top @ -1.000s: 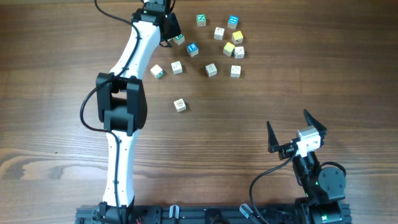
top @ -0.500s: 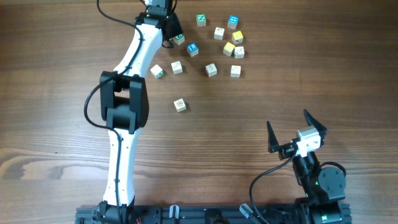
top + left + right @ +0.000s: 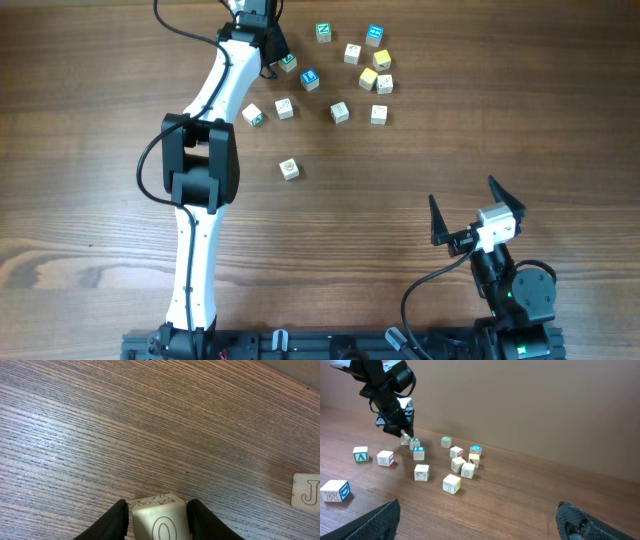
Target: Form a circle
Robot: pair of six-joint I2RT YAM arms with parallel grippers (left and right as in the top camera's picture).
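Observation:
Small wooden letter cubes lie in a loose scatter at the far middle of the table, among them a yellow cube (image 3: 382, 59) and a cream cube (image 3: 340, 112); no closed circle shows. My left gripper (image 3: 271, 64) is at the scatter's far left, next to a green-faced cube (image 3: 288, 63). In the left wrist view its black fingers (image 3: 118, 521) press both sides of a cream cube marked O (image 3: 160, 519), which rests on the wood. My right gripper (image 3: 462, 192) hovers near the front right, wide open and empty (image 3: 480, 522).
A lone cream cube (image 3: 289, 169) sits nearer the middle, apart from the others. Blue-faced cubes (image 3: 310, 78) and a green Z cube (image 3: 323, 32) lie among the scatter. A J cube (image 3: 306, 491) lies to the right of the left gripper. A wall (image 3: 530, 405) stands behind the table's far edge.
The left arm shifted slightly at the far edge and its jaws narrowed onto the O cube. The right arm has not moved.

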